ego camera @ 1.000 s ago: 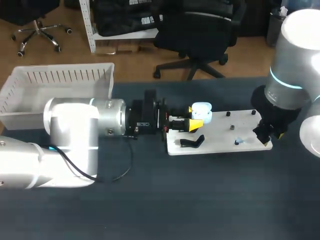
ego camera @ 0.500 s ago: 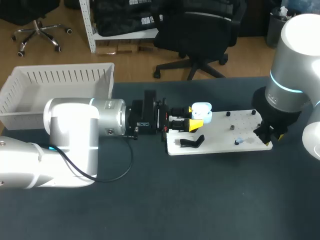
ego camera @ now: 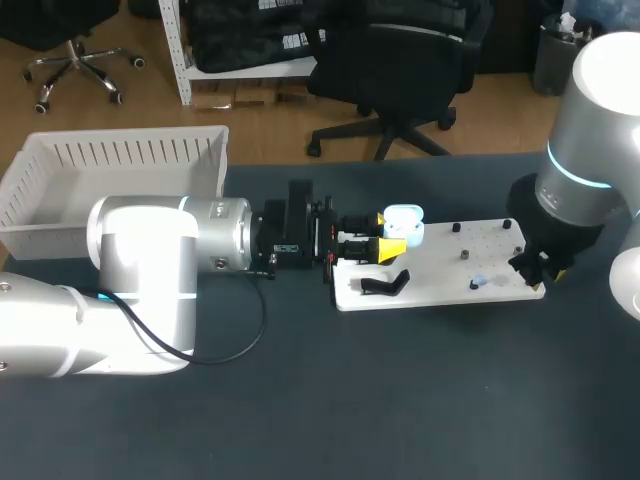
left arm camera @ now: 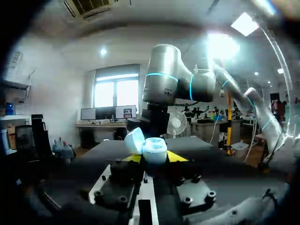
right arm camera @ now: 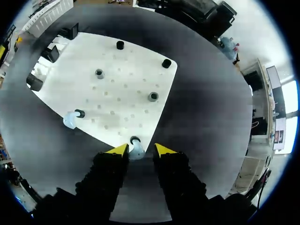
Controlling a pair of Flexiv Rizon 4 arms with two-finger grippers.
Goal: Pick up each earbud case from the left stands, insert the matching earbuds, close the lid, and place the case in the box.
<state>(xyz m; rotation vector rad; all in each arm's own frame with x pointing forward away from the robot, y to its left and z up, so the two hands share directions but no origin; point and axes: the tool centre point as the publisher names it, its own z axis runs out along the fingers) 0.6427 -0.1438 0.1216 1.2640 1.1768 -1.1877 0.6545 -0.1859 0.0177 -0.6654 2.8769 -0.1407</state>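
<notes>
The earbud case (ego camera: 403, 224), pale blue with its lid up, is clamped between my left claw's (ego camera: 387, 233) yellow tips at the white board's (ego camera: 440, 292) left end. My right claw (right arm camera: 137, 149) stands spread at the board's opposite corner, with an earbud (right arm camera: 137, 151) ungripped between its tips. A second earbud (right arm camera: 70, 119) lies nearby. A black stand (ego camera: 385, 285) sits beside the case, and the white box (ego camera: 120, 150) is well apart.

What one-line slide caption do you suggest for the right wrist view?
Right gripper with open fingers straddling an earbud at the corner of the white board.
</notes>
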